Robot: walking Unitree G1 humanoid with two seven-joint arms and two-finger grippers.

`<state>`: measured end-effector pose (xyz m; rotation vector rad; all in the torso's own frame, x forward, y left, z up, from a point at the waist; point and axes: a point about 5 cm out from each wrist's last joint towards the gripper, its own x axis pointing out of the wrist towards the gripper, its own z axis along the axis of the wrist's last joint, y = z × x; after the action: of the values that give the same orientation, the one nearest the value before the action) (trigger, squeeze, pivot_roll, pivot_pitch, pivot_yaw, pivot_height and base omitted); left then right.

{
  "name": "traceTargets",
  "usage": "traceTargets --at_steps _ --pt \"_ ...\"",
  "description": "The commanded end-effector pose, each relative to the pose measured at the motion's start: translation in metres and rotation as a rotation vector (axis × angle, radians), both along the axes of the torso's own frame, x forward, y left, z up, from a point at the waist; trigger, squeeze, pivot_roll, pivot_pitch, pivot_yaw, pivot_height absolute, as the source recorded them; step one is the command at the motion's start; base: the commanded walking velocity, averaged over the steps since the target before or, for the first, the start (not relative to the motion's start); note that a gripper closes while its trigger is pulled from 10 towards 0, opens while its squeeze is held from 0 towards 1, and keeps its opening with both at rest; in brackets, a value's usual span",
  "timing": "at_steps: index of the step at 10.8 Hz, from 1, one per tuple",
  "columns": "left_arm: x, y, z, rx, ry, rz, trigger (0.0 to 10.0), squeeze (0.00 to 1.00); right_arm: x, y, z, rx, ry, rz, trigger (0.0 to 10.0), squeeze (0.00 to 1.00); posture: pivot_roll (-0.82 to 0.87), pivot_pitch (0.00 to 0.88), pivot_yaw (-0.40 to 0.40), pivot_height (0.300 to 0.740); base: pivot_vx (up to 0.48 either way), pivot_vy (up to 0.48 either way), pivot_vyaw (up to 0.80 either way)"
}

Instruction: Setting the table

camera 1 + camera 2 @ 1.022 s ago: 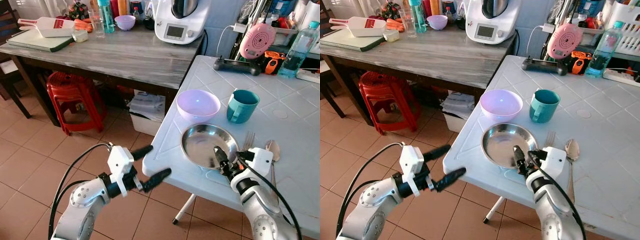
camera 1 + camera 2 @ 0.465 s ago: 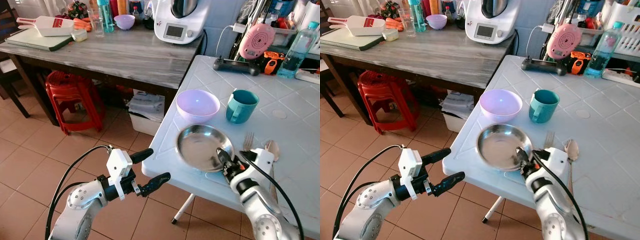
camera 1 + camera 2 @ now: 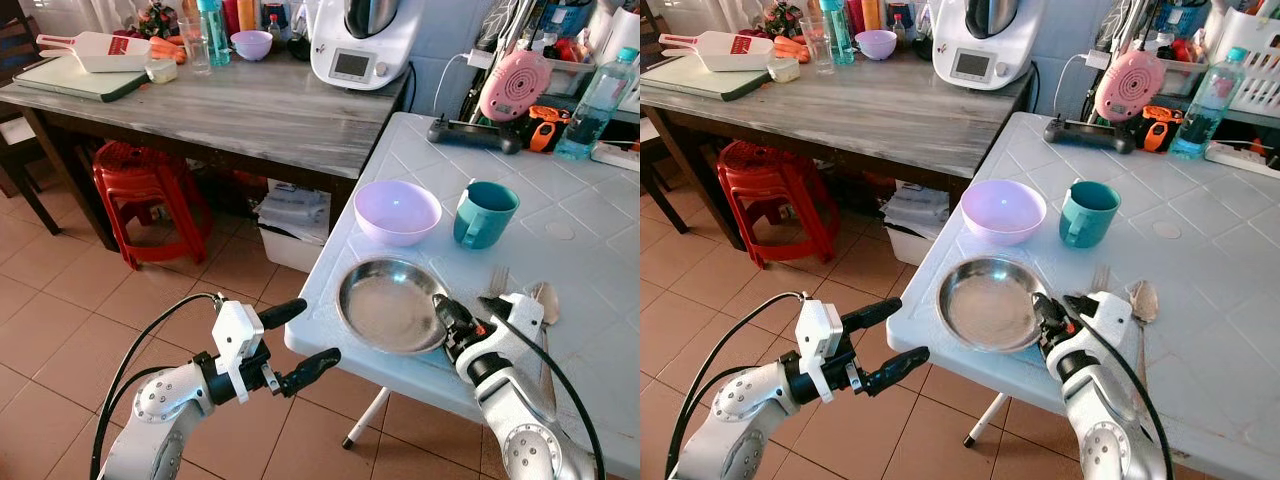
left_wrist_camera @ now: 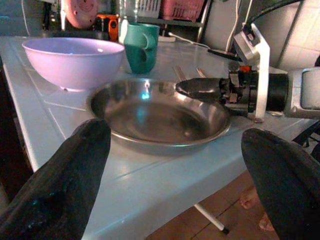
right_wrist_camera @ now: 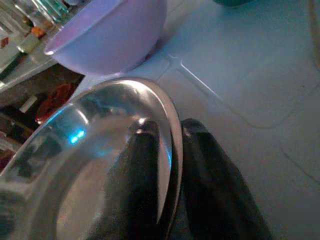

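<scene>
At the near edge of the white tabletop [image 3: 590, 240], the right gripper [image 3: 447, 322] is pinched down on the rim of the steel plate [image 3: 388, 304], one finger inside the dish and one outside, so it's got a proper grip on the side closest to the robot's right. The plate sits flat close to the tabletop's front edge. Just behind it is the lilac bowl [image 3: 397, 211], and next to that on the right is the teal mug [image 3: 484, 212], both upright and not touching the plate. To the right of the plate, a fork [image 3: 496, 283] and a spoon [image 3: 545, 300] lie side by side on the tabletop, partly hidden by the right wrist. The left gripper [image 3: 297, 336] hangs out over the tiled floor [image 3: 60, 290], off the tabletop's left edge, fingers spread wide and holding nothing, pointing toward the plate. Further back there's a game controller [image 3: 474, 131], a pink gadget [image 3: 514, 84] and a water bottle [image 3: 597, 102]. Off to the left is a grey wooden table [image 3: 230, 110] with a white kitchen machine [image 3: 358, 40] on it, and a red stool [image 3: 148, 190] tucked underneath.
</scene>
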<state>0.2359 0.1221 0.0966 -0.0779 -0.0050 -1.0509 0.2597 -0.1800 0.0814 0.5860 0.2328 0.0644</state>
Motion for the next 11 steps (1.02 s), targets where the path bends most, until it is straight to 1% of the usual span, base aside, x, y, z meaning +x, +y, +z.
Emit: traceTargets --at_steps 1,2,3,5,6,7,8,9,10,11 --pt "0.001 0.002 0.0 0.009 -0.009 -0.002 10.0 0.0 -0.009 0.0 -0.024 0.029 0.133 -0.008 0.0 0.0 -0.02 0.039 0.004 0.74 0.0 0.0 0.0" --pt "0.001 0.002 -0.001 0.009 -0.008 -0.002 10.0 0.0 -0.01 0.0 -0.027 0.033 0.153 -0.008 0.0 0.0 -0.02 0.039 0.004 0.74 0.0 0.0 0.0" --pt "0.001 0.002 -0.001 0.009 -0.012 -0.004 10.0 0.0 -0.012 0.001 -0.031 0.06 0.176 -0.021 0.0 0.0 -0.02 0.036 0.004 0.74 0.0 0.0 0.0" --pt "0.001 0.003 -0.001 0.012 -0.014 -0.001 10.0 0.0 -0.011 -0.001 -0.033 0.056 0.194 -0.037 0.0 0.0 -0.01 0.03 0.002 0.74 0.0 0.0 0.0" --pt "0.003 0.005 -0.002 0.018 -0.021 0.029 10.0 0.0 -0.012 -0.002 -0.035 0.051 0.212 -0.06 0.0 0.0 -0.01 0.028 0.001 0.74 0.0 0.0 0.0" --pt "0.013 0.013 -0.002 0.003 -0.028 0.15 10.0 0.0 -0.011 -0.005 -0.032 0.07 0.209 -0.113 0.0 0.0 -0.01 0.024 0.001 0.74 0.0 0.0 0.0" --pt "0.027 0.02 -0.003 0.013 -0.002 0.277 10.0 0.0 -0.01 -0.006 -0.027 0.103 0.197 -0.146 0.0 0.0 -0.01 0.024 0.001 0.74 0.0 0.0 0.0" --pt "0.037 0.027 -0.003 0.002 0.016 0.403 10.0 0.0 -0.008 -0.004 -0.018 0.15 0.16 -0.157 0.0 0.0 -0.01 0.013 -0.002 0.74 0.0 0.0 0.0" --pt "0.045 0.031 -0.002 -0.01 0.019 0.483 10.0 0.0 -0.006 -0.001 -0.008 0.178 0.101 -0.142 0.0 0.0 -0.02 0.008 -0.004 0.74 0.0 0.0 0.0" --pt "0.053 0.037 -0.004 -0.029 0.068 0.581 10.0 0.0 -0.004 0.005 0.001 0.203 0.066 -0.135 0.0 0.0 -0.02 0.003 -0.006 0.74 0.0 0.0 0.0"
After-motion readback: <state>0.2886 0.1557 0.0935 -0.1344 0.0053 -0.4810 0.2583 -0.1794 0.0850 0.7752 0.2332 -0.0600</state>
